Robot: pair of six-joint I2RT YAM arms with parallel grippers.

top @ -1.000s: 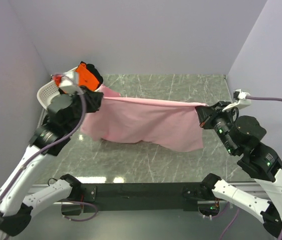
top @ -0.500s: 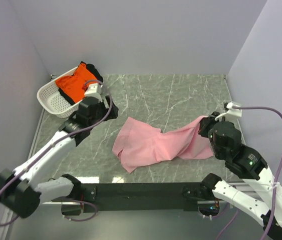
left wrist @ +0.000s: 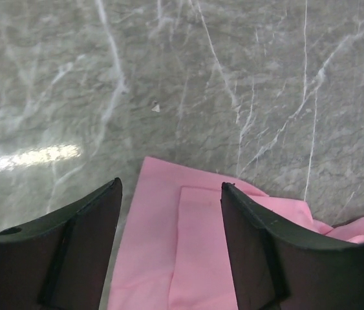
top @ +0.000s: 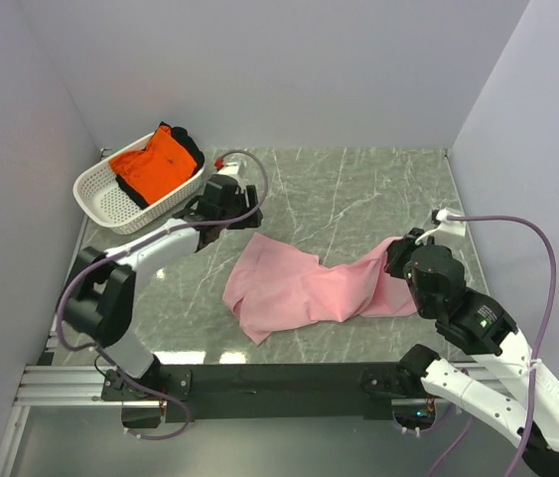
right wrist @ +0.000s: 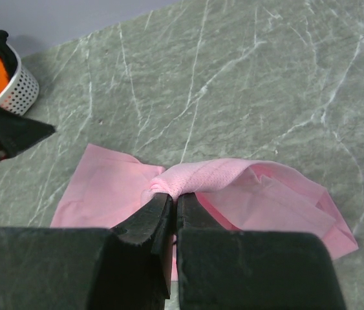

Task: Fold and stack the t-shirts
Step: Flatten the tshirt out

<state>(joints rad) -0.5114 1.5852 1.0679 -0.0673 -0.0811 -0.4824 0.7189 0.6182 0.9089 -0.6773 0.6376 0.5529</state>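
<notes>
The light pink t-shirt (top: 294, 286) lies crumpled on the marble table (top: 358, 189), stretching from centre to right. My right gripper (top: 396, 260) is shut on a bunched fold of this t-shirt (right wrist: 220, 174) at its right end; in the right wrist view the gripper's (right wrist: 174, 197) jaws pinch the fabric. My left gripper (top: 247, 211) hangs open just above the shirt's far-left corner. In the left wrist view that pink corner (left wrist: 198, 239) shows between the spread fingers (left wrist: 253, 232), untouched. The orange t-shirt (top: 160, 164) sits in the basket.
A white perforated basket (top: 100, 199) stands at the back left, against the left wall, with a dark garment beside the orange one. Lilac walls close in the left, back and right. A black rail (top: 279, 378) runs along the near edge.
The left gripper let go of the pink shirt and opened; the stretched shirt dropped onto the table. The left arm swung down toward the shirt's corner. The right gripper lowered, still holding.
</notes>
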